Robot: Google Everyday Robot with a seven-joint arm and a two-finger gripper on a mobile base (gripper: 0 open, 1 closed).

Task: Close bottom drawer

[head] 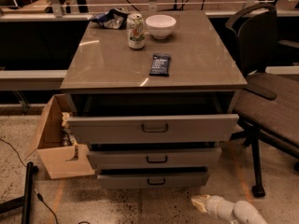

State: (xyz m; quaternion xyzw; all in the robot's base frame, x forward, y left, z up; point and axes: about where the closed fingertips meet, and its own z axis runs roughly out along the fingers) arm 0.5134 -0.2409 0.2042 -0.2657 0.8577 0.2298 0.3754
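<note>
The bottom drawer (153, 180) is the lowest and narrowest of three grey-tan drawers, with a small black centre handle (156, 181). It stands pulled out a little, with a dark gap above its front. The middle drawer (154, 158) and the wide top drawer (153, 128) stand out further. My gripper (200, 202) is at the end of a white arm, low over the floor, to the right of and in front of the bottom drawer, apart from it.
A cabinet top (196, 64) holds a can (136, 30), a white bowl (160, 26), a dark packet (160, 64) and a crumpled bag (110, 18). An open cardboard box (58, 141) stands at the left. An office chair (266, 92) is at the right. A black pole (27, 192) lies on the floor.
</note>
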